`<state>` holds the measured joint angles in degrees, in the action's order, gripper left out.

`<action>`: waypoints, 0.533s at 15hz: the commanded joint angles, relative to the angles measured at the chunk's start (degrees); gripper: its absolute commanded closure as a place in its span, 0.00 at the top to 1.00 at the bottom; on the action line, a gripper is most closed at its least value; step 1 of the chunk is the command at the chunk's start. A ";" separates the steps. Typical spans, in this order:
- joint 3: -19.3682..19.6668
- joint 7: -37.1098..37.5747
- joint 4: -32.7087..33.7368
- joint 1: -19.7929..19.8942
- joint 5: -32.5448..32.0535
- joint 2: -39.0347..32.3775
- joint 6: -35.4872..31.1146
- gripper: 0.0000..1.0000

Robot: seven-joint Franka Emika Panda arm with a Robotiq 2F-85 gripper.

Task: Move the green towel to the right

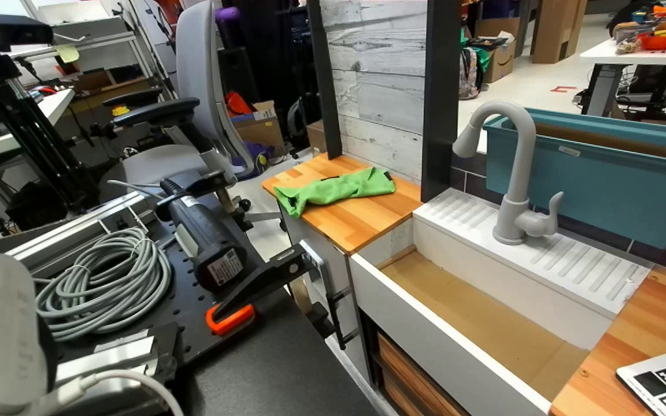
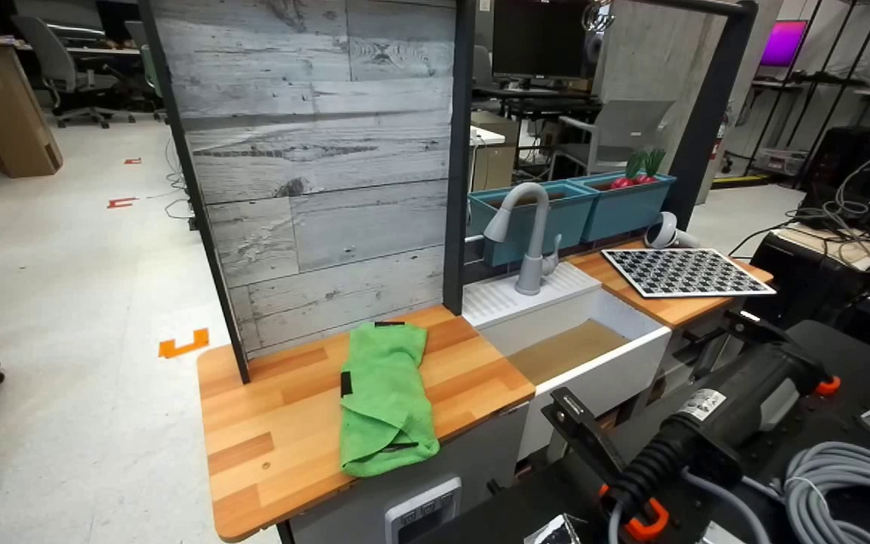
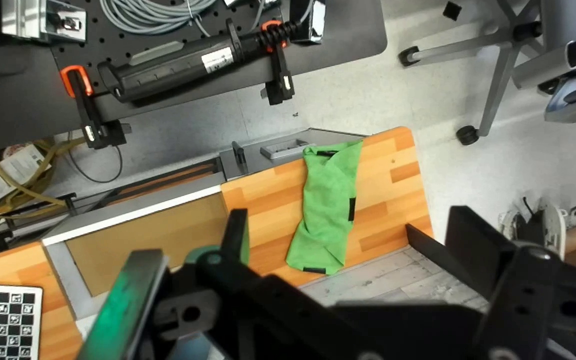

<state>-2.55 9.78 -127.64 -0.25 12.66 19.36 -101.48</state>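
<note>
The green towel (image 1: 339, 188) lies folded and slightly rumpled on the wooden countertop (image 1: 370, 218). In an exterior view the towel (image 2: 388, 397) runs from near the back panel to the front edge, with its front end at the edge. Small black patches show along its sides. In the wrist view the towel (image 3: 325, 207) lies beyond the fingers, apart from them. My gripper (image 3: 350, 220) is open and empty, with its two black fingers spread wide above the counter. The gripper does not show in either exterior view.
A sink basin (image 1: 451, 338) with a grey faucet (image 1: 515, 173) adjoins the counter. A grey wood-plank panel (image 2: 314, 174) and dark posts (image 2: 459, 166) rise behind it. A checkered board (image 2: 688, 272) lies past the sink. A black table (image 1: 275, 358) holds a cable coil (image 1: 107, 283).
</note>
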 commanded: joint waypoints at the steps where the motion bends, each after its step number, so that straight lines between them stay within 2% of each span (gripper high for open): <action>1: -3.64 3.64 -2.06 -1.10 -2.95 -9.15 -10.19 1.00; 4: -5.24 5.39 -2.21 -2.40 -5.99 -19.33 -19.78 1.00; 8: -4.24 9.32 2.87 -4.76 -9.43 -35.47 -28.65 1.00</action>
<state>-7.79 16.16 -130.47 -3.35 5.70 -5.07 -125.93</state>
